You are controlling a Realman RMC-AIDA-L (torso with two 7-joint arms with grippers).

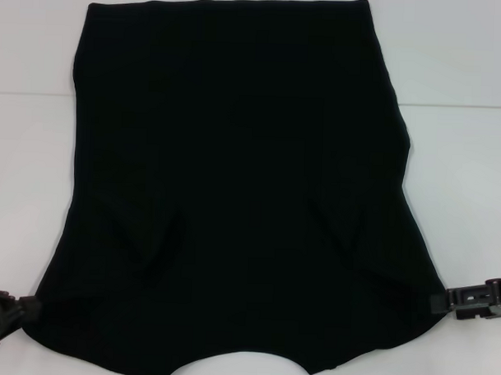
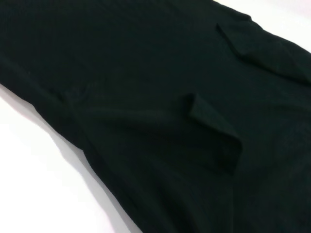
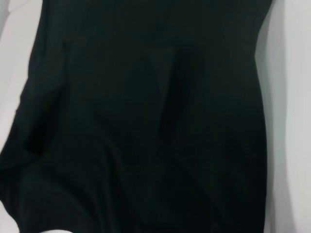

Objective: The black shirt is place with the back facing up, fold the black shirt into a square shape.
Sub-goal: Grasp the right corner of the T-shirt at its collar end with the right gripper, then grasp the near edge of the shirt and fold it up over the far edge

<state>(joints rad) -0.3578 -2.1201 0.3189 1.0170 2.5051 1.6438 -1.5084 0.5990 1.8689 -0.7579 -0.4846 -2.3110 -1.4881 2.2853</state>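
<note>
The black shirt lies flat on the white table, plain side up, with both sleeves folded inward into creased flaps. Its curved neckline sits at the near edge. My left gripper is at the shirt's near left corner, touching the cloth edge. My right gripper is at the near right corner, its tip against the hem. The left wrist view shows the shirt with two folded flaps on it. The right wrist view is filled by the shirt.
White tabletop shows on both sides of the shirt, a wide strip on the left and another on the right. A seam in the table surface runs across in the upper third.
</note>
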